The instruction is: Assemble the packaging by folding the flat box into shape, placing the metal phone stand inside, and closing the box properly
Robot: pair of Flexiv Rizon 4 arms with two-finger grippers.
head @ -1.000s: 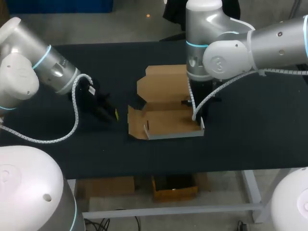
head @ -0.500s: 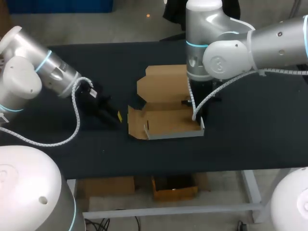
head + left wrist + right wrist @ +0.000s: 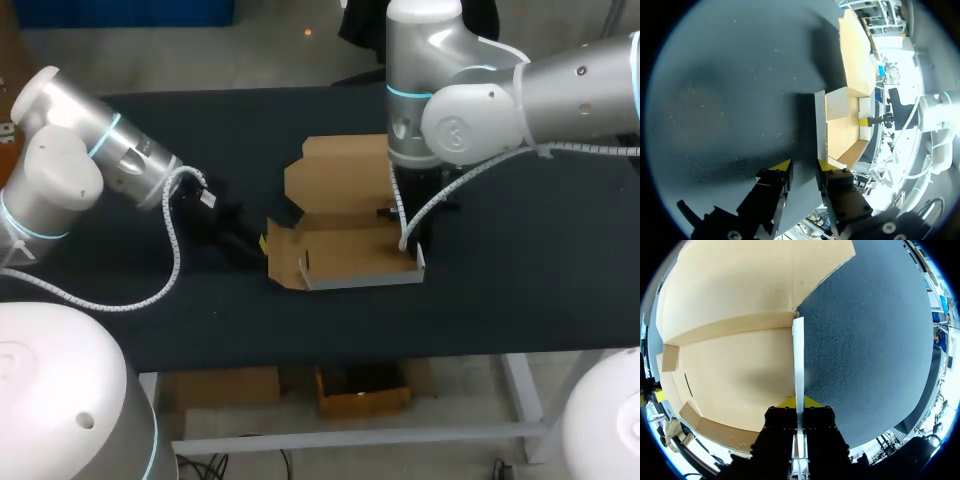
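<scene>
A black table (image 3: 520, 290) is recorded as the work surface, with two arms set over it. The right arm (image 3: 500, 105) is brought in from the right and is placed above the far right part of the box, so that this corner is hidden in the head view. Its white cable (image 3: 425, 205) is hung in a loop across the box's right end. The left arm (image 3: 90, 170) is brought in from the left and is angled low towards the box. The cardboard box (image 3: 350, 250) is found near the table's middle, open and partly folded. Its floor is laid flat on the table, the lid panel (image 3: 335, 175) is spread flat on the far side, and the grey front wall (image 3: 365, 282) is raised. The left flap (image 3: 283, 255) is lifted off the table, and a small tab (image 3: 303, 262) is stood just inside it. The right wall (image 3: 798, 355) is seen edge-on and upright in the right wrist view. It is pinched between both fingers of the right gripper (image 3: 798, 404), one on the inner face and one on the outer. The left gripper (image 3: 803, 166) is held just beside the left flap, its fingers parted and nothing clasped between them; bare table is seen under the gap. In the left wrist view the flap's edge is placed just ahead of the finger nearer the box, and contact cannot be determined.
</scene>
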